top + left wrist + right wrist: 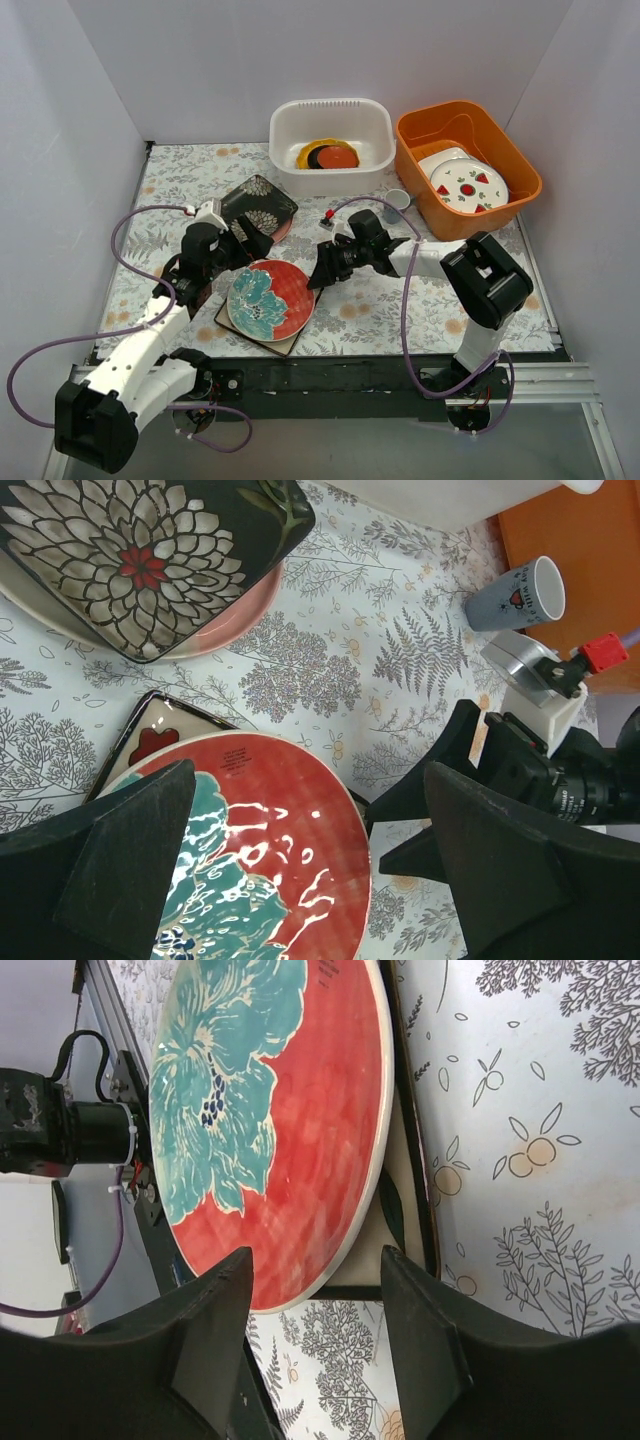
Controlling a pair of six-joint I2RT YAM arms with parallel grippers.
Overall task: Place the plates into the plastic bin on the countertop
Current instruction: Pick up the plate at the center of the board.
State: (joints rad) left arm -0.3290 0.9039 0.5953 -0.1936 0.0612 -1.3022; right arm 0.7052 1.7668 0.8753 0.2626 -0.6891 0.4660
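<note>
Right gripper [315, 1255], fingers spread, faces the rim of the red round teal-flowered plate [300, 1110] just ahead, which rests on a cream square plate [405, 1200]. Left gripper [310, 770], likewise spread, hovers over the opposite edge.

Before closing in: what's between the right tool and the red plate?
Nothing loose. The right wrist view shows the open right tool facing the red plate across only the square plate beneath it.

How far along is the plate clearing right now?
Done: three round plates sit stacked in the white bin. In hand: nothing yet; the open left end effector and right end effector flank the red teal-flowered plate. Left: that plate, the cream square plate under it, the black flowered plate and the pink plate beneath.
</note>
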